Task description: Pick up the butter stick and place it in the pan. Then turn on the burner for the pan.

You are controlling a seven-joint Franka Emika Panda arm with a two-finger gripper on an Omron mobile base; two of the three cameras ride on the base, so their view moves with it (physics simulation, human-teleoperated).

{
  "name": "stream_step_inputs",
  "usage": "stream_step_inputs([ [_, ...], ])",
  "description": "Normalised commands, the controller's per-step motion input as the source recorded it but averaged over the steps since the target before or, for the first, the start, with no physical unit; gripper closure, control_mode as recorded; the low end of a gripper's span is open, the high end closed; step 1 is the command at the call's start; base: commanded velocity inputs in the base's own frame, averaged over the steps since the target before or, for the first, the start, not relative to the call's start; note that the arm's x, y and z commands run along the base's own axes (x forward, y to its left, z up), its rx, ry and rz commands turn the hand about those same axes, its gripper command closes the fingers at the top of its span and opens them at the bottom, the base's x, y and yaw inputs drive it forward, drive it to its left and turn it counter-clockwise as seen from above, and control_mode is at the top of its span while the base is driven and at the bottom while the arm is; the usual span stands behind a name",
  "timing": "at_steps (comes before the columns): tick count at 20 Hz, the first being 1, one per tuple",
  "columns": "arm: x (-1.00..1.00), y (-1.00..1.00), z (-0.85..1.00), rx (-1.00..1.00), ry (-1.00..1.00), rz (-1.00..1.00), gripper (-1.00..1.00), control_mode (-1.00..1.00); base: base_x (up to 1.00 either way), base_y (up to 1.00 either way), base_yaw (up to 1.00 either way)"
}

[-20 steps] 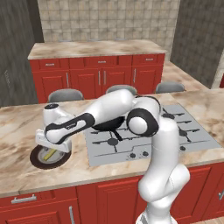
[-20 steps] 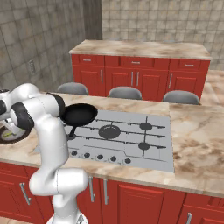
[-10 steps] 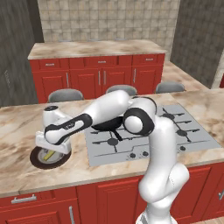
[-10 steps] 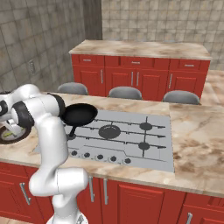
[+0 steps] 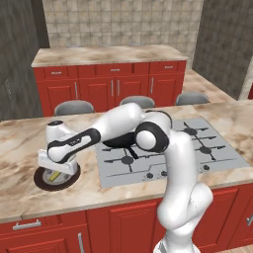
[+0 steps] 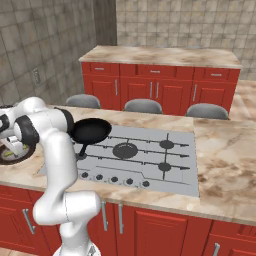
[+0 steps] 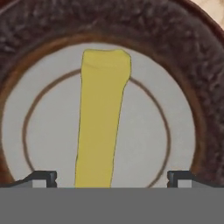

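Observation:
The pale yellow butter stick point(image 7: 103, 122) lies on a dark brown plate point(image 7: 192, 87) with a grey centre. In the hand view the stick runs straight up from between my two fingertips point(image 7: 41, 177). My gripper point(image 7: 111, 178) is open and points down just above the plate point(image 5: 42, 180), one finger on each side of the stick, not closed on it. The plate sits on the counter left of the hob. The glossy black pan point(image 6: 90, 131) rests on the hob's back-left burner; in the left base view my forearm partly hides the pan point(image 5: 118, 143).
The grey hob point(image 6: 165, 160) has several burners and a row of knobs point(image 6: 115, 179) along its front edge. Marble counter point(image 5: 20, 143) spreads around the plate. Grey stools point(image 6: 144, 106) stand behind the island, and red cabinets line the far wall.
The hand has sunk slightly toward the plate. Butter, plate and pan have not moved.

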Motion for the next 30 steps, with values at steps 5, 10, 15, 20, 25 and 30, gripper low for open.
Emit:
stream_step_inputs([
  [5, 0.13, 0.04, -0.14, 0.00, 0.00, 0.00, -1.00, -1.00, 0.00, 0.00, 0.00],
  [10, 0.15, 0.01, -0.19, 0.00, 0.00, 0.00, -1.00, -1.00, 0.00, 0.00, 0.00],
  [15, 0.10, 0.02, -0.21, 0.00, 0.00, 0.00, -1.00, -1.00, 0.00, 0.00, 0.00],
  [20, 0.03, 0.01, -0.34, 0.00, 0.00, 0.00, 1.00, -1.00, 0.00, 0.00, 0.00],
  [25, 0.08, 0.00, -0.48, 0.00, 0.00, 0.02, 1.00, -1.00, 0.00, 0.00, 0.00],
  [30, 0.10, -0.01, -0.44, 0.00, 0.00, 0.04, 1.00, -1.00, 0.00, 0.00, 0.00],
])
